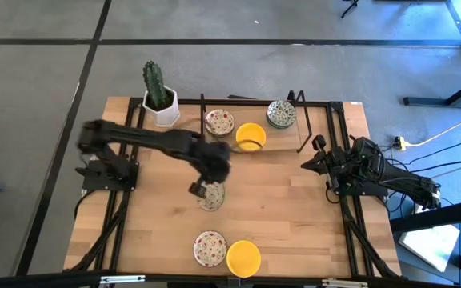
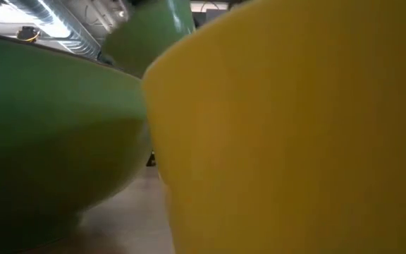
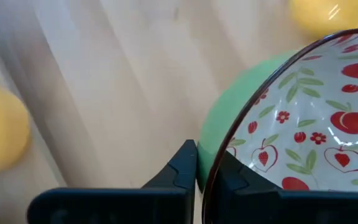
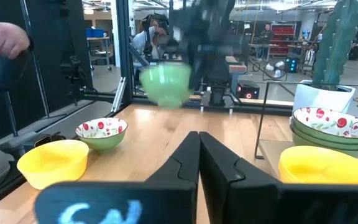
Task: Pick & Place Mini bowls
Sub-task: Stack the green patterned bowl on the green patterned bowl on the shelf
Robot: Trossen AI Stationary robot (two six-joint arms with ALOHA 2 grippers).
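**One mini bowl pinched by the rim, lifted off the worktop**

Left gripper (image 3: 199, 177) is clenched on the rim of a mini bowl (image 3: 303, 124) — green outside, white inside w/ red fruit print. In the right wrist view that bowl hangs above the worktop (image 1: 294, 200), near mid-table. Right gripper (image 4: 199, 158) sits closed and empty at the right edge, arm waiting. Other bowls: a floral one (image 1: 210, 248) and a yellow one (image 1: 243, 258) at the near edge; a floral stack (image 1: 219, 122), a yellow one (image 1: 250, 136) and another patterned stack (image 1: 281, 114) at the far side — beside the potted cactus (image 1: 158, 92).
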